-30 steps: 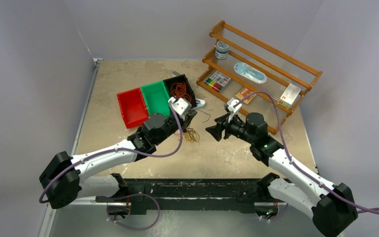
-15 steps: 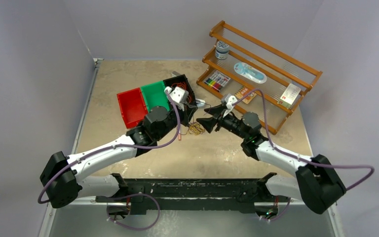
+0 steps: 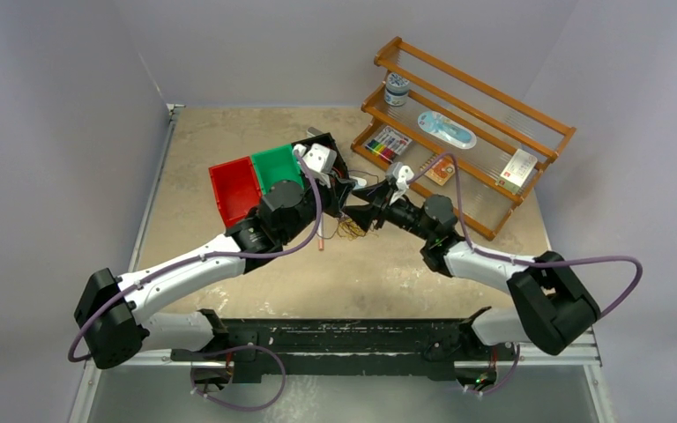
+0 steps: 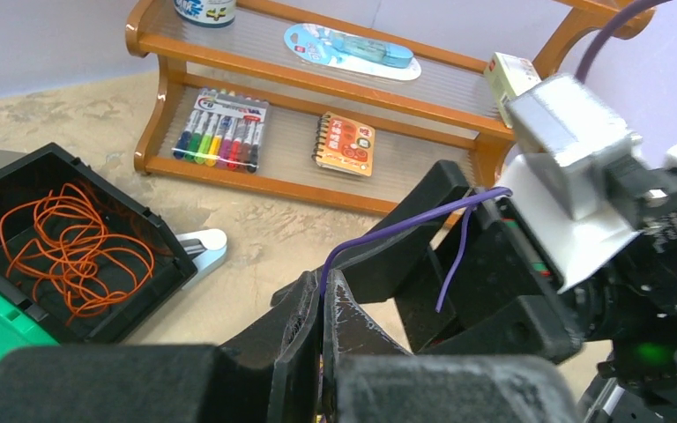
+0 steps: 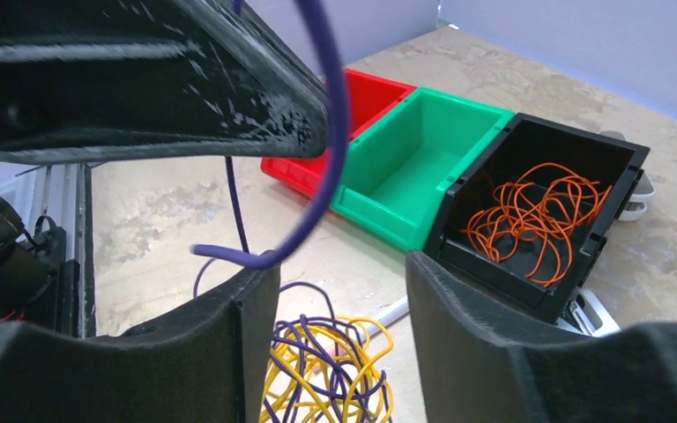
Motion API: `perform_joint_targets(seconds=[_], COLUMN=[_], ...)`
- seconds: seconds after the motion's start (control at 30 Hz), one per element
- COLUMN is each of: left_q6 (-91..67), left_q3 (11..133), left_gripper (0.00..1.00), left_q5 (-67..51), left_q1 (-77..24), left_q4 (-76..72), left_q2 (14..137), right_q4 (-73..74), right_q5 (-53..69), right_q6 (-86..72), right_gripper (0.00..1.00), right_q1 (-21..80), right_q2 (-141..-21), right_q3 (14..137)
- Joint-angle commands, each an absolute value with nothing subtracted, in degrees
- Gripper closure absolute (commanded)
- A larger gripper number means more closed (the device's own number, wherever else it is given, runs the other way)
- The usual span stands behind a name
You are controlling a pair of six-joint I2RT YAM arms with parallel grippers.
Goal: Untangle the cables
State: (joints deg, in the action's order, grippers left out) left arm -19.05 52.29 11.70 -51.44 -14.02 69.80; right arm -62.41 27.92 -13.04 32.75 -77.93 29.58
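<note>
Both arms have come closer together. The left gripper (image 4: 323, 289) pinches one purple wire (image 4: 405, 226) (a thin one), and the right gripper (image 5: 339, 304) is partly open close to the left one.

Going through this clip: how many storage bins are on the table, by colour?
Red bin: 1
Green bin: 1
Black bin: 1, with orange wire inside
Total: 3
</note>
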Motion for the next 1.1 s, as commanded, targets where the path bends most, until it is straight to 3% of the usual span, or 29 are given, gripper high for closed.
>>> perform_joint_targets(seconds=[0.0,0.2,0.37,0.8,1.07], left_q6=[-20.1,-19.8,-19.2,-19.9,-21.8], left_q3=[55.5,56.1,55.5,56.5,63.5], left_gripper=[1.0,1.0,1.0,1.0,1.0], left_q5=[14.2,15.8,16.0,14.6,14.5], left_q1=[-51.5,-51.5,-51.5,-51.5,-51.5], left_q4=[-14.2,-13.4,-13.8,-13.4,-7.2], left_q2=[69.8,69.3,68.6,69.4,70.6], right_q4=[-64.2,-56.5,-52.8,-68.8,-72.2], right_q5=[23.6,19.6,23.2,30.8,30.8], right_q6=[-11.9,-9.5,-7.8,-12.3,-13.4], right_gripper=[0.4,0.36,0.35,0.36,0.56], right_q1=[33.1,33.1,33.1,33.8,34.9], right_q2=[-72.8,-62.7,-59.8,-76.7,-87.0], right_q3=[28.3,24.6,25.6,34.3,36.5])
